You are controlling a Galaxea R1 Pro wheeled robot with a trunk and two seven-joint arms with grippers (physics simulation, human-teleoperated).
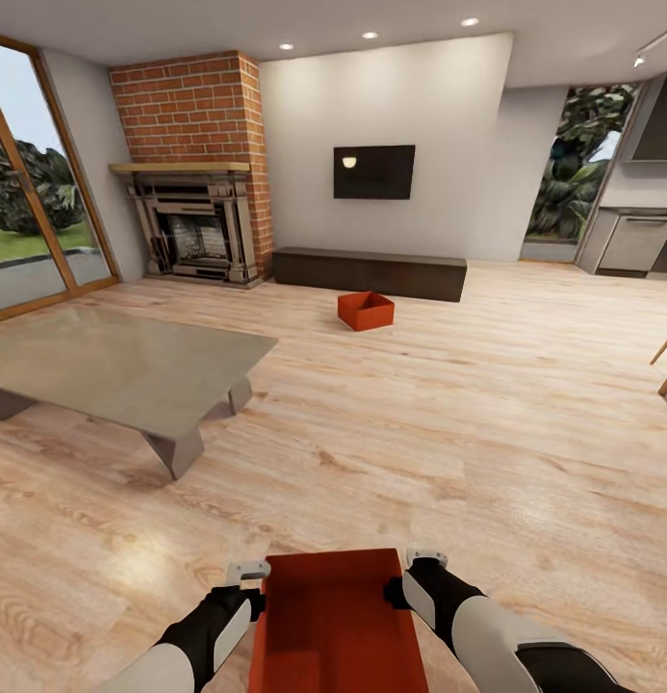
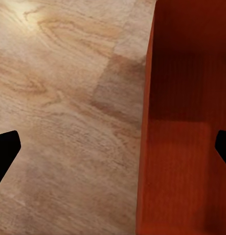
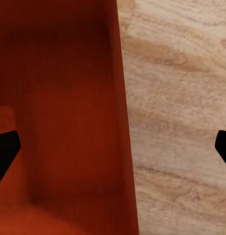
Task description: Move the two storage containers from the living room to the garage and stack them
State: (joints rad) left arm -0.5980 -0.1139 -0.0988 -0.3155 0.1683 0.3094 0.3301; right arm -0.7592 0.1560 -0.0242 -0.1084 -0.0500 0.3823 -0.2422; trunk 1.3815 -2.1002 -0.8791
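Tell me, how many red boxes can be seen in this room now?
2. One long red box sits between the left gripper and the right gripper, close to the robot. One smaller red box stands on the wood floor before the dark cabinet.

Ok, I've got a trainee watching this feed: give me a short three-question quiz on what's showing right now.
1. True or false: the long red container sits between the left gripper and the right gripper.
2. Where is the smaller red container? A) on the grey low table B) on the wood floor in front of the dark cabinet C) inside the fireplace
3. What hangs on the white wall above that cabinet?

Key: 1 true; 2 B; 3 the TV.
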